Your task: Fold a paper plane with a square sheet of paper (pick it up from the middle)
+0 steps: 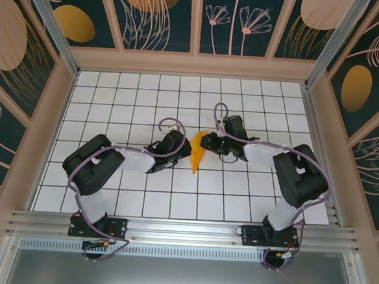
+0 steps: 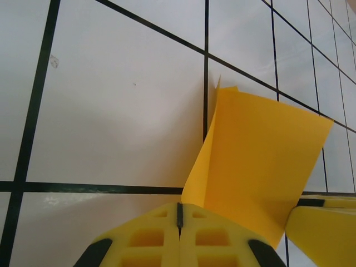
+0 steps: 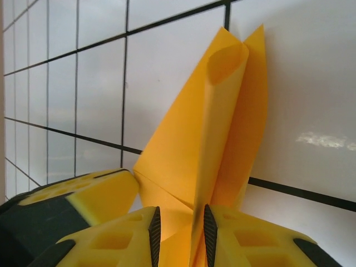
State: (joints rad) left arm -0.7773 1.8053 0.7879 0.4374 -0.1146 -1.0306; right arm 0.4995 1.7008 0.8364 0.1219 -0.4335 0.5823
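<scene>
Here, the left gripper (image 2: 179,214) has its two yellow fingers pressed fully together, with no gap at the seam. A lower corner of the orange paper (image 2: 261,161) comes out exactly at this seam, so the gripper pinches the paper by a thin edge. From there the paper spreads away as two flat flaps that meet in a sharp crease. The right gripper (image 3: 181,222) is opening, and folded layers of the paper (image 3: 222,122) stand loosely between its dark pads, so it does not grip the paper. Above these pads the layers open a little (one of them curls into a small loop at the top) and end in two points. In each wrist view a yellow finger of the other gripper shows just beside the paper, one low on the right and one low on the left. In the top view the left gripper (image 1: 186,151) and the right gripper (image 1: 206,142) face each other near the middle of the surface (image 1: 114,104), and the paper (image 1: 197,157) is between them as a slim orange shape, its narrow tip pointing toward the arm bases. Whether this tip touches the surface I cannot tell. The surface is white with a dark grid of lines, and dark panels (image 1: 159,16) painted with leaves and ovals stand around it.
</scene>
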